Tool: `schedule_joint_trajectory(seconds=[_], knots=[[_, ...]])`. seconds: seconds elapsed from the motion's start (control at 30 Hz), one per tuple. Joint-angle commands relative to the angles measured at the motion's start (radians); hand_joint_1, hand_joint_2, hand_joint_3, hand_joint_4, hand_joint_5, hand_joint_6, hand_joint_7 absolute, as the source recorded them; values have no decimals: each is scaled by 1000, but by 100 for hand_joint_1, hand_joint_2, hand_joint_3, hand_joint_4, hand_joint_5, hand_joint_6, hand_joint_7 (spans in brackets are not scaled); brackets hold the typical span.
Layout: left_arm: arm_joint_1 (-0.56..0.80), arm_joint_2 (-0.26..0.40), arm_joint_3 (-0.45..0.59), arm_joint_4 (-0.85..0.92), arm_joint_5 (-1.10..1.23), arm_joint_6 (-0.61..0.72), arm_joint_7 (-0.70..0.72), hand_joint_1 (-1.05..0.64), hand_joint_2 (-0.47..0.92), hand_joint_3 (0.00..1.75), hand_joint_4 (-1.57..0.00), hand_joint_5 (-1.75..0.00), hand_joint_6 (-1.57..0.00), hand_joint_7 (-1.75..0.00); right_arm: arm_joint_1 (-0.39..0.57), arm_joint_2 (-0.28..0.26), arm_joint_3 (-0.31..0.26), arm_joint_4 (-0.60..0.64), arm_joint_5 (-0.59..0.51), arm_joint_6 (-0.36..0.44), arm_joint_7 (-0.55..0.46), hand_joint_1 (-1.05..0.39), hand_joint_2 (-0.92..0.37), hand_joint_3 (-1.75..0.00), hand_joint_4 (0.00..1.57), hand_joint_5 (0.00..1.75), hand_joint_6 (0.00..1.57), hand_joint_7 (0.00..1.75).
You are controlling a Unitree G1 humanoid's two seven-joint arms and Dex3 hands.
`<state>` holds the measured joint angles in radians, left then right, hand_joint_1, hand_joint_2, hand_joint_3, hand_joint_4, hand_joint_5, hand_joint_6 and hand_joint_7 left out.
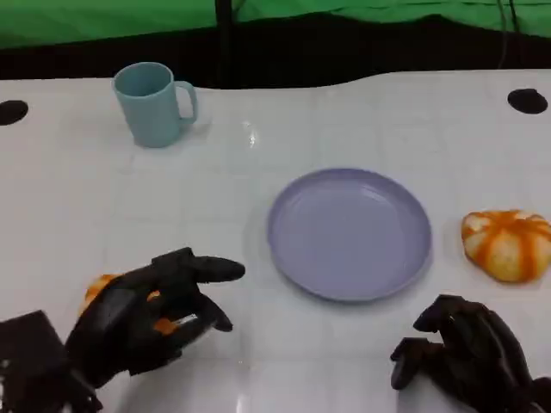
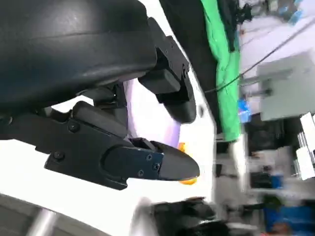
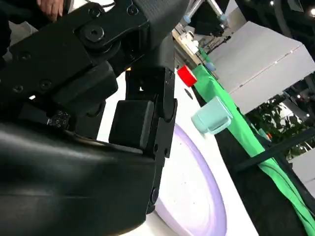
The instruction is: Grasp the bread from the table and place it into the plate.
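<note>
The white surface [image 1: 258, 206] carried a light blue mug [image 1: 153, 103] near its far left side, handle toward the right. A lavender plate [image 1: 349, 232] sat near the middle. An orange-and-white bread roll [image 1: 508, 243] lay just beside the plate on the right, apart from it. Another orange item [image 1: 99, 288] lay at the near left, mostly hidden.

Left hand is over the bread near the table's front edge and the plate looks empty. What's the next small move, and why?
Probably lower the open left hand around the bread, then close on it. The fingers are over the bread, but they don't hold it yet. The plate sits bare toward the robot's right, so carry it there next.
</note>
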<state>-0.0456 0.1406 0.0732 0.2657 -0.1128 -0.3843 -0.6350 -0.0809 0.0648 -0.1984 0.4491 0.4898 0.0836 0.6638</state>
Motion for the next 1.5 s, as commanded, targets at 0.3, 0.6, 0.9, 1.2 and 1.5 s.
schedule_joint_trajectory(seconds=[0.3,0.6,0.9,1.2,1.5], knots=[[78,272,-63,-429,599,168,219,-67,92,10,-23,-53,-34,-5,-4,-5,-3,-10,13,7,5,-105,-72,0,157,73,157,36],[85,380,-130,-588,816,320,169,-73,92,4,-11,-40,-19,0,-5,-4,-4,-9,14,8,6,-104,-73,-1,157,73,157,36],[34,418,-249,-636,1114,452,75,-73,85,0,-18,-26,-20,-1,-2,-5,-2,-16,14,13,3,-104,-72,0,157,73,157,37],[-45,386,-332,-502,1198,490,113,-69,82,0,-27,-15,-23,0,-1,-4,-4,-18,16,16,3,-103,-72,0,157,71,157,35],[-167,342,-424,-195,1206,496,239,-68,82,0,-31,-11,-25,-1,0,-6,-5,-16,14,14,7,-103,-72,0,157,71,157,35]])
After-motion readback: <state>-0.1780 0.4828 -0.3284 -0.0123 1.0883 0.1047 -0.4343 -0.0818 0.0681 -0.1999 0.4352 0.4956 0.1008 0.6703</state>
